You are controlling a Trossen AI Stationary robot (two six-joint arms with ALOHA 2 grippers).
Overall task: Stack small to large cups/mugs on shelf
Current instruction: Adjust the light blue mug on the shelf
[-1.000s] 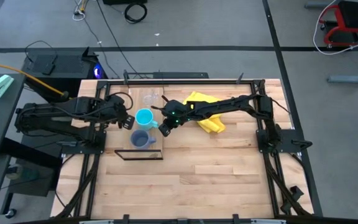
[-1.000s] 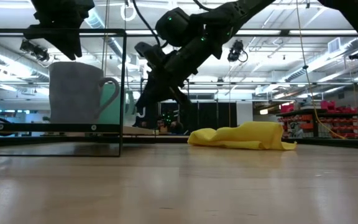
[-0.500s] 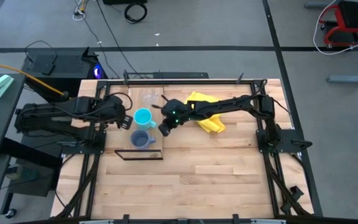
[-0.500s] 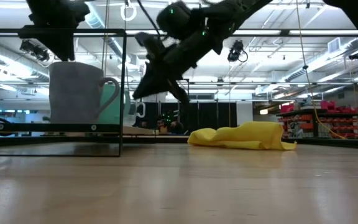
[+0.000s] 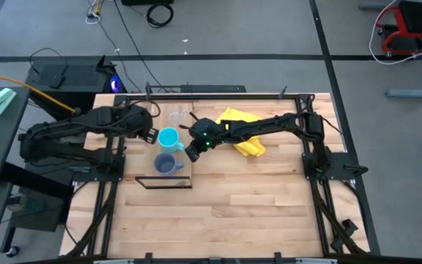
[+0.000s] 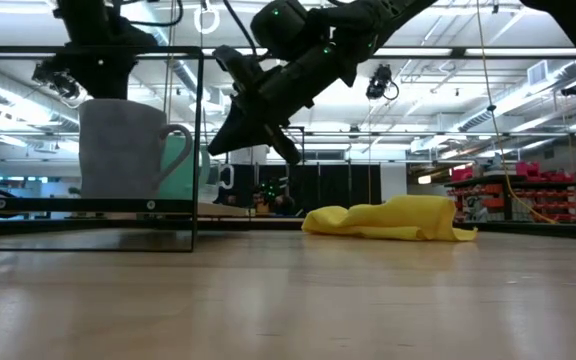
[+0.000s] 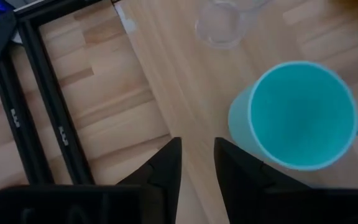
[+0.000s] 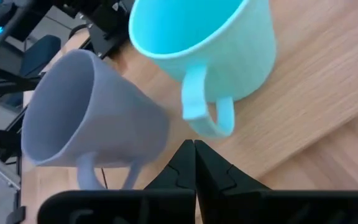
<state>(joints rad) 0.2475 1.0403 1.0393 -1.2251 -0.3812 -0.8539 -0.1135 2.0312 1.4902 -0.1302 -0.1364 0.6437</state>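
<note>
The cyan mug (image 5: 168,138) stands upright on the table with its handle (image 8: 204,115) turned toward my right gripper. The dark blue-grey mug (image 5: 167,164) stands upright just nearer, beside the shelf's black frame (image 5: 163,181). The clear glass cup (image 5: 176,115) stands farther back. My left gripper (image 7: 197,158) is slightly open and empty, above the table just left of the cyan mug (image 7: 300,115). My right gripper (image 8: 194,152) is shut and empty, raised just right of both mugs.
A crumpled yellow cloth (image 5: 242,133) lies on the table under my right arm, right of the mugs. Black frame rails (image 7: 36,124) run along the table's left edge. Bare wood (image 5: 269,213) lies toward the near edge.
My right gripper has hardly moved, still above the table beside the cyan mug's handle and stays shut. My left gripper has moved a little toward the far edge, staying beside the cyan mug. The mugs and the glass cup have kept still.
</note>
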